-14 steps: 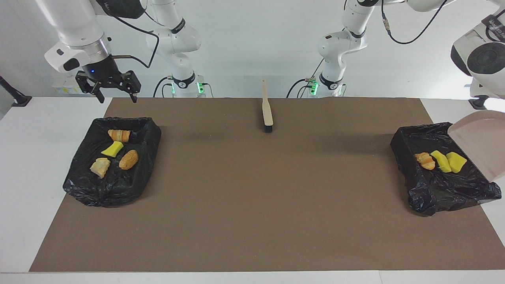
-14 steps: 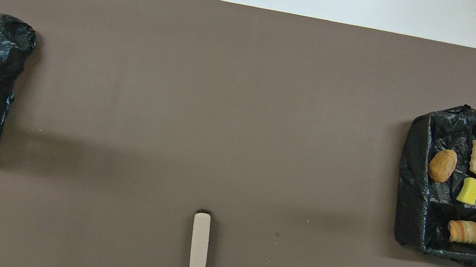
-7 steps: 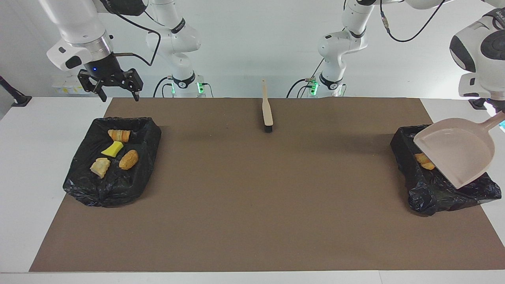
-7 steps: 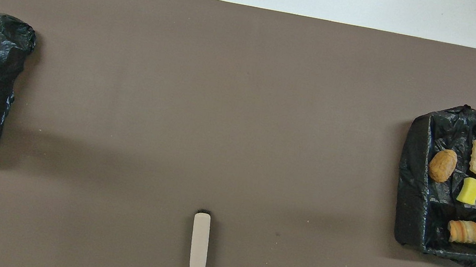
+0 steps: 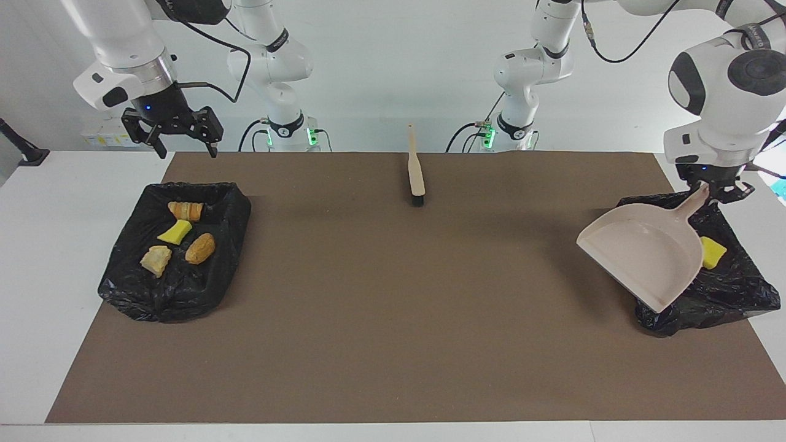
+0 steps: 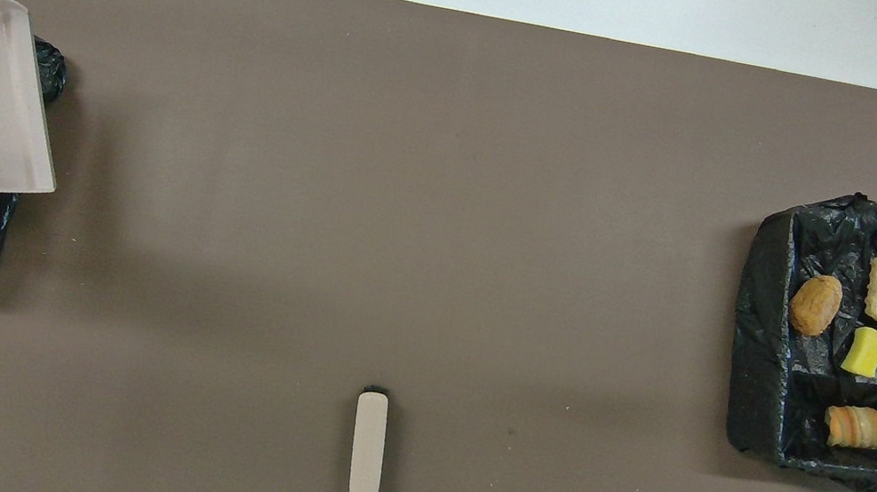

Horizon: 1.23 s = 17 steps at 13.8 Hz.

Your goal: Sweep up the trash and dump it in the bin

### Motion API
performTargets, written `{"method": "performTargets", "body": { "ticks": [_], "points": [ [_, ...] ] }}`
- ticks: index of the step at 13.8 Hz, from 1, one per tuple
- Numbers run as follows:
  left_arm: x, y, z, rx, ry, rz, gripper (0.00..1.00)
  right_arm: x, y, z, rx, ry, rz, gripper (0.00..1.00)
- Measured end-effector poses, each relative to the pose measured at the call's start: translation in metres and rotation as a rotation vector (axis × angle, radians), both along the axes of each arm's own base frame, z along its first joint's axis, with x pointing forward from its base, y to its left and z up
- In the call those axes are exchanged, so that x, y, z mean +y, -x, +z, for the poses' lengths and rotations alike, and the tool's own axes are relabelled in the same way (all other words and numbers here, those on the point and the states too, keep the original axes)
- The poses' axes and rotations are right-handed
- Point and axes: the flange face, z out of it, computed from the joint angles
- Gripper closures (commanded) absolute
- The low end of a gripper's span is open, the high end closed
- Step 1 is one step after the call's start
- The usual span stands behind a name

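Trash (image 5: pixel 177 236) lies in two black-lined bins (image 5: pixel 731 288) at opposite counter ends. Left gripper (image 5: pixel 715 191) fingers clamp the dustpan (image 5: pixel 645 252) handle above one; right gripper (image 5: pixel 181 144) hangs spread wide over the other bin (image 5: pixel 153 294).

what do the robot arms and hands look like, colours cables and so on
Both arms are glossy white with rounded joints, dark round joint caps and black bands at the segments. Black cables loop loosely along each arm. Green lights glow at both bases. The right hand is black, two-fingered, on a silver wrist ring with a small blue light. The left hand is black under a white wrist.
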Motion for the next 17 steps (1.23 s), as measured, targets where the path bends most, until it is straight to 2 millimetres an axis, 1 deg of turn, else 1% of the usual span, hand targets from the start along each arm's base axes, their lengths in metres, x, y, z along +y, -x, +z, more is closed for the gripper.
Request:
{"method": "performTargets", "body": {
  "ticks": [2, 3, 5, 7, 9, 13, 17],
  "points": [
    [-0.032, 0.005, -0.026, -0.002, 0.061, 0.101, 1.00, 0.000, 0.000, 0.000, 0.000, 0.000, 0.000, 0.00],
    [-0.054, 0.007, -0.037, -0.012, 0.071, 0.152, 1.00, 0.000, 0.000, 0.000, 0.000, 0.000, 0.000, 0.00],
    [-0.108, 0.013, -0.050, -0.056, 0.082, 0.247, 1.00, 0.000, 0.000, 0.000, 0.000, 0.000, 0.000, 0.00],
    [-0.166, 0.024, -0.064, -0.088, 0.102, 0.354, 1.00, 0.000, 0.000, 0.000, 0.000, 0.000, 0.000, 0.00],
    [-0.216, 0.034, -0.077, -0.112, 0.149, 0.441, 1.00, 0.000, 0.000, 0.000, 0.000, 0.000, 0.000, 0.00],
    [-0.304, 0.045, -0.105, -0.154, 0.261, 0.576, 1.00, 0.000, 0.000, 0.000, 0.000, 0.000, 0.000, 0.00],
    [-0.376, 0.058, -0.123, -0.157, 0.388, 0.764, 1.00, 0.000, 0.000, 0.000, 0.000, 0.000, 0.000, 0.00]
  ]
}}
